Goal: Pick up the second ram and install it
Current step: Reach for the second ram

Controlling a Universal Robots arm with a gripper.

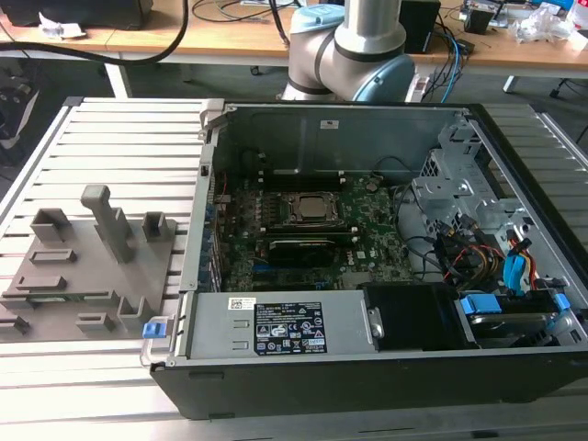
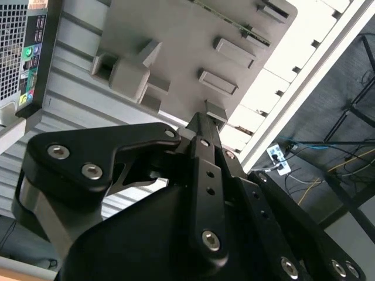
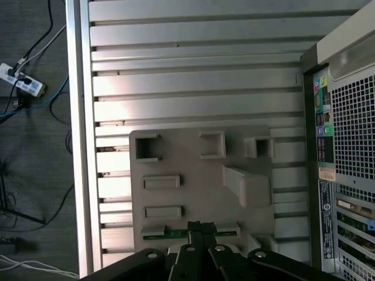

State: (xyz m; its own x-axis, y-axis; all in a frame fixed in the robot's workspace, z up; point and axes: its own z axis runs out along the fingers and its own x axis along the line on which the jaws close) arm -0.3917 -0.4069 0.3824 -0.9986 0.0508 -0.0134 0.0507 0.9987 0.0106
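The second ram [image 3: 167, 234] lies in the grey holder [image 1: 87, 276] at the exterior view's left; my gripper [image 3: 200, 228] hangs above, jaws clenched together

The bench [image 1: 110, 138] is being shown as ribbed bare metal with a dull sheen. The holder tray [image 3: 199, 182] is being seen as matt grey plastic. The pincer [image 2: 206, 120] is being shown in smooth matt black, studded with bright metal screws [image 2: 211, 240]. The second ram [image 3: 161, 236] is being seen as green circuit board.
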